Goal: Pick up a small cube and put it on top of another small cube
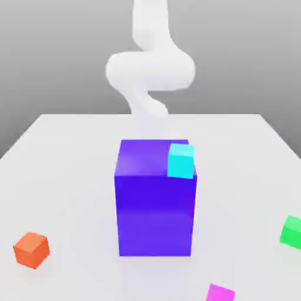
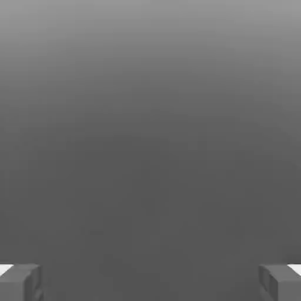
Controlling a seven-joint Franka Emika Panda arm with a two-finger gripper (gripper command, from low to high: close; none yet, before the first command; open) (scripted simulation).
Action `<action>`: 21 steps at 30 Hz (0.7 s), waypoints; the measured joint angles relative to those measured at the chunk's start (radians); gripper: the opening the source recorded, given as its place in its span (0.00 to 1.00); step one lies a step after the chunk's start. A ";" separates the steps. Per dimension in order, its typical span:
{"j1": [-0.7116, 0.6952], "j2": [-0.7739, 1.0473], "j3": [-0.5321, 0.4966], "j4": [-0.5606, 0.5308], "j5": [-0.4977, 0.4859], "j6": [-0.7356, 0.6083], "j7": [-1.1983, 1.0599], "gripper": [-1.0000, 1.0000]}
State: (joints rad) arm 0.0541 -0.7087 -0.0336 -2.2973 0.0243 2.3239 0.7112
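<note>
jaws (image 2: 150, 283) wide apart | cyan cube (image 1: 180, 161) at blue block's (image 1: 155, 214) top | orange cube (image 1: 32, 250) on table (image 1: 76, 170)

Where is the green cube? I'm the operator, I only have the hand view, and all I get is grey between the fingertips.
Observer: The green cube is on the table, at the exterior view's right edge.
Operator: And the orange one?
Observer: The orange cube lies on the table towards the exterior view's left.
Operator: Is anything standing between those two?
Observer: Yes, in the exterior view a big blue block stands between them.
</note>
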 joint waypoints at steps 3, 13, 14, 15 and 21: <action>0.066 0.114 -0.041 0.003 0.032 0.030 -0.112 0.50; 0.218 0.480 -0.116 0.015 0.154 0.123 -0.483 0.50; 0.227 0.516 -0.116 0.016 0.165 0.132 -0.520 0.50; 0.235 0.552 -0.116 0.017 0.174 0.142 -0.555 0.50; 0.274 0.765 -0.096 0.022 0.197 0.203 -0.741 0.50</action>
State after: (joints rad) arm 0.3279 0.0562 -0.1291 -2.2753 0.2212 2.5270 -0.0303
